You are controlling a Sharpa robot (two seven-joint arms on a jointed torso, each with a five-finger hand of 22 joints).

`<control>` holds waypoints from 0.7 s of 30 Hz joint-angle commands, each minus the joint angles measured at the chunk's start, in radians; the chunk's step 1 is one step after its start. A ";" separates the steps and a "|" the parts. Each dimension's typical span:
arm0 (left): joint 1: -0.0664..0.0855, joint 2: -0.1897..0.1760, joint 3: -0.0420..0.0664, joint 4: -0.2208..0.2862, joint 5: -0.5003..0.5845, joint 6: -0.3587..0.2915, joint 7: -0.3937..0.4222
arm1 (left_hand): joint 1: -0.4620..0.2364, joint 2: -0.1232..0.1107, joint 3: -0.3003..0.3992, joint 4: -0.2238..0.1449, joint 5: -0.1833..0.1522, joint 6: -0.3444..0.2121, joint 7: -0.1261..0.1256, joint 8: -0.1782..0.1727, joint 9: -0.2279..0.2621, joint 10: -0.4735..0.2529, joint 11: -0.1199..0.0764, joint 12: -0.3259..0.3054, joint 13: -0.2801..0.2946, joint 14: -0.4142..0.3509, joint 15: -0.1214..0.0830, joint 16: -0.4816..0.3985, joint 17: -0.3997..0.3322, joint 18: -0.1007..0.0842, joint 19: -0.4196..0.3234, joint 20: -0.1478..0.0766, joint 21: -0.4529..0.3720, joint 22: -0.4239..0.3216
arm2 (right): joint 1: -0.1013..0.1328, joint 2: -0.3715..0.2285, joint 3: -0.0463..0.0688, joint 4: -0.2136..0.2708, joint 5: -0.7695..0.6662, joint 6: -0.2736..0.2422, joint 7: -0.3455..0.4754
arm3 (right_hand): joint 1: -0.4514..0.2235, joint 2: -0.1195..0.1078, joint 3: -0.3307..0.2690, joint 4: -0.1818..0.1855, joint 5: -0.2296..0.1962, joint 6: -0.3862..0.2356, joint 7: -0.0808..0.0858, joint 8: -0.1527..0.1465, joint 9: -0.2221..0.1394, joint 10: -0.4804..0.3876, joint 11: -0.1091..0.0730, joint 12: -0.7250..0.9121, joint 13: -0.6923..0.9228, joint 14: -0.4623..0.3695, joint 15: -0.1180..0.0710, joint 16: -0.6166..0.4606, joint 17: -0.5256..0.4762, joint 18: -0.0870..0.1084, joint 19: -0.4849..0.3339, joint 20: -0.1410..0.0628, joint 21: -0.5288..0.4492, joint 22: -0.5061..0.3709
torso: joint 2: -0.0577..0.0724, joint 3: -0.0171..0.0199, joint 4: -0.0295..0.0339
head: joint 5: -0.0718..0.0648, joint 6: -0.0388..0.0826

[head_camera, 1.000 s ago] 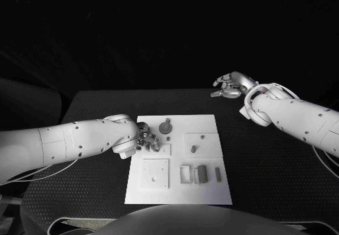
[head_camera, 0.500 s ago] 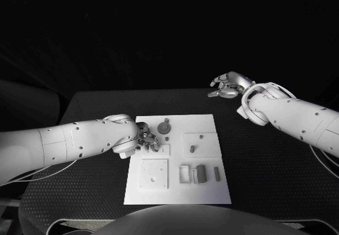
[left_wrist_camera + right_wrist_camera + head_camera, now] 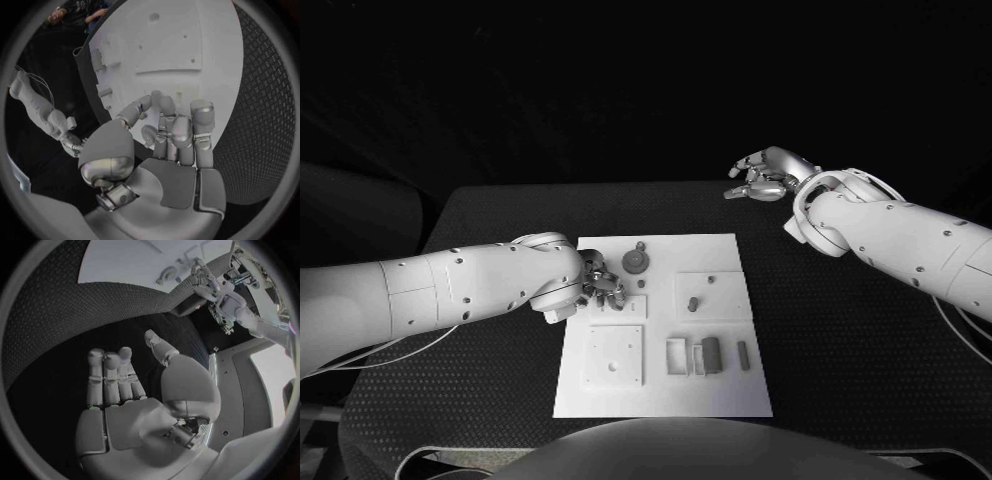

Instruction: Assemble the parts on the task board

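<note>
White task board (image 3: 668, 330) mid-table, grey parts (image 3: 711, 354) on it. Left hand (image 3: 596, 283) at board's left edge, fingers curled, grip unclear. Right hand (image 3: 764, 176) far right, fingers apart, empty.

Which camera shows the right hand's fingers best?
The right wrist view: the right hand is seen from its palm side, fingers extended side by side, holding nothing. The head view shows it small and far, off the task board. The left wrist view shows its arm distantly.
</note>
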 commanded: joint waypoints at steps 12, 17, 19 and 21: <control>-0.006 0.012 -0.002 0.007 0.057 0.040 0.007 | -0.037 0.046 0.068 0.011 0.060 0.128 -0.066 0.134 0.199 0.093 -0.065 0.020 -0.015 0.012 -0.039 0.023 -0.014 0.030 0.005 -0.010 0.022 0.022 | 0.001 0.002 0.001 0.000 -0.005 0.015 0.002 | -0.001 0.008 -0.006 0.002 0.002 -0.022 0.028 0.001 -0.001 -0.006 0.001 -0.004 -0.002 -0.006 0.000 -0.007 -0.002 0.046 -0.006 -0.001 -0.007 -0.002 | 0.000 -0.0004 0.0003 | -0.007 0.000; -0.005 0.014 -0.002 0.006 0.062 0.053 0.008 | -0.048 0.051 0.085 0.008 0.070 0.129 -0.067 0.134 0.205 0.093 -0.065 0.026 -0.017 0.012 -0.040 0.029 -0.018 0.032 0.004 -0.009 0.028 0.022 | 0.001 0.002 0.001 0.000 -0.006 0.016 0.003 | -0.001 0.008 -0.006 0.002 0.002 -0.023 0.028 0.001 -0.002 -0.006 0.001 -0.004 -0.003 -0.006 0.000 -0.007 -0.002 0.046 -0.007 -0.001 -0.007 -0.002 | 0.000 0.0002 0.0002 | -0.006 0.000; -0.005 0.015 -0.002 0.006 0.062 0.053 0.009 | -0.050 0.048 0.089 0.008 0.074 0.129 -0.067 0.134 0.207 0.092 -0.065 0.028 -0.018 0.012 -0.040 0.031 -0.019 0.033 0.004 -0.009 0.031 0.022 | 0.001 0.002 0.001 0.000 -0.006 0.016 0.003 | -0.001 0.008 -0.006 0.002 0.002 -0.023 0.028 0.001 -0.002 -0.006 0.001 -0.004 -0.003 -0.006 0.000 -0.007 -0.002 0.046 -0.007 -0.001 -0.007 -0.002 | 0.000 0.0000 0.0007 | -0.006 0.000; -0.005 0.016 -0.002 0.005 0.062 0.052 0.008 | -0.050 0.048 0.090 0.008 0.075 0.129 -0.067 0.134 0.207 0.092 -0.065 0.029 -0.018 0.012 -0.040 0.031 -0.019 0.033 0.004 -0.009 0.031 0.022 | 0.001 0.002 0.001 0.000 -0.006 0.016 0.003 | -0.001 0.008 -0.006 0.002 0.002 -0.023 0.028 0.001 -0.002 -0.006 0.001 -0.004 -0.003 -0.006 0.000 -0.007 -0.002 0.046 -0.007 0.000 -0.007 -0.002 | 0.000 -0.0003 0.0007 | -0.006 0.000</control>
